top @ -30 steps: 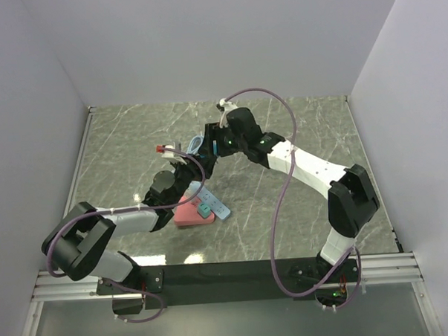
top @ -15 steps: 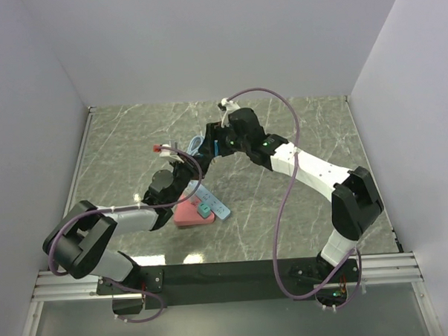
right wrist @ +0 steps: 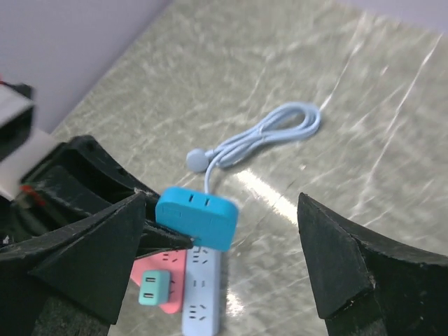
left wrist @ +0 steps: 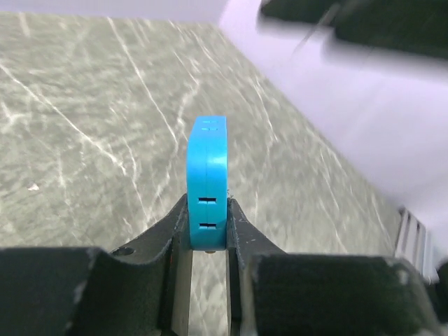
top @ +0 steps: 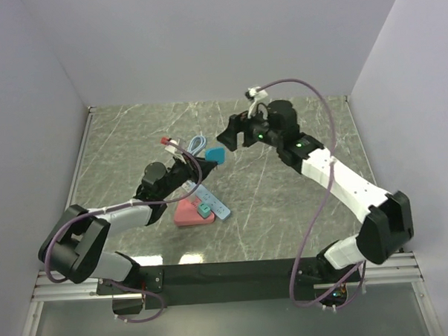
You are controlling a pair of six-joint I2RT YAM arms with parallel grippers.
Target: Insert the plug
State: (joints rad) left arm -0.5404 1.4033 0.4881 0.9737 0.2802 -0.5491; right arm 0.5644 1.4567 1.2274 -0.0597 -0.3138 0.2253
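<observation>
Right arm (top: 321, 167) away; plug (left wrist: 207, 182) between fingers (left wrist: 173, 229)

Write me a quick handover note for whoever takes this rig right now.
Left gripper: shut on the blue adapter, held above the table.
Right gripper: open, empty, facing the adapter.
Light blue power strip lies flat beside a pink block with a teal plug on it; coiled cable behind.
Done: adapter in hand. Left: the insertion itself.
</observation>
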